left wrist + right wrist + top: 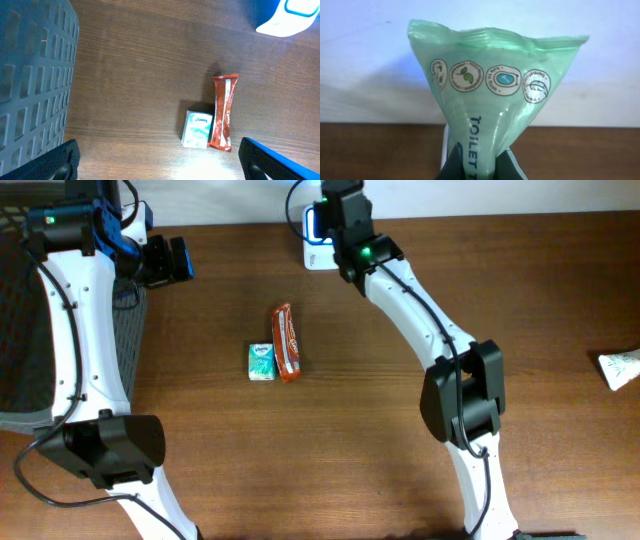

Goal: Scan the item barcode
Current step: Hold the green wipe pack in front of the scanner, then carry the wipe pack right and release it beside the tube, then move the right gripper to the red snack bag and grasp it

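One green tissue packet [492,95] stands pinched by its lower end in the right jaws, long axis pointing away from them, at the overhead frame's top centre beside the white scanner [312,250]. Left jaws hang spread, upper left, farther off.

On a wooden surface [250,470], the right arm [410,305] stretches to a white-and-blue scanner [314,242] at the far edge, while the left gripper [170,260] hangs beside a grey mesh basket [15,310] at the left edge. Mid-surface, a red snack bar [288,342] lies just beside a teal packet [262,361]. A white-green packet [622,367] sits at the right edge.
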Controlling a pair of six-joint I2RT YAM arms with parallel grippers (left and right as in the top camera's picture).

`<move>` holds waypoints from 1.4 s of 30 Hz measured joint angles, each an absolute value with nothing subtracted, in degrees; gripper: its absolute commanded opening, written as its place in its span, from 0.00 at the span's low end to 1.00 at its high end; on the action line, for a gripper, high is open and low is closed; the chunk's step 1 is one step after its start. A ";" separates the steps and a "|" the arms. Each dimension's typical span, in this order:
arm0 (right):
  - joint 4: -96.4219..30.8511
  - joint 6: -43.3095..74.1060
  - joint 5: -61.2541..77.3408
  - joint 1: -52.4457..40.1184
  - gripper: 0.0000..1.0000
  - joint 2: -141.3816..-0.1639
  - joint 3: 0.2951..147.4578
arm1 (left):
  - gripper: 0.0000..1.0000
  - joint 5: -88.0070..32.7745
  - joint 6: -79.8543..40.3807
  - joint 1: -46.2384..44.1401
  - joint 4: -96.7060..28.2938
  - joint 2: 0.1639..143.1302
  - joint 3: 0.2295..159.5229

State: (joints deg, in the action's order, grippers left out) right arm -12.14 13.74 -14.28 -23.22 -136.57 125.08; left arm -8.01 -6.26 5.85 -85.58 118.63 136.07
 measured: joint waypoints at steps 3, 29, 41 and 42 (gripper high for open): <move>-7.53 13.74 -8.34 -22.15 0.04 -140.16 125.01 | 0.99 -8.01 -6.26 5.85 -85.65 118.63 136.07; -54.11 25.93 -24.43 20.34 0.04 -134.58 124.88 | 0.99 -8.19 -6.26 5.85 -85.65 118.63 136.07; -51.16 33.87 -15.70 37.58 0.43 -134.58 118.54 | 0.99 -8.19 -6.26 5.85 -85.65 118.63 136.07; -50.92 31.22 -14.04 37.39 0.47 -134.58 118.54 | 0.99 -8.19 -6.26 5.85 -85.65 118.63 136.07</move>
State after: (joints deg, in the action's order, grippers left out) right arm -50.92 31.22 -14.04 37.39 -134.58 118.54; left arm -8.19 -6.26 5.85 -85.65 118.63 136.07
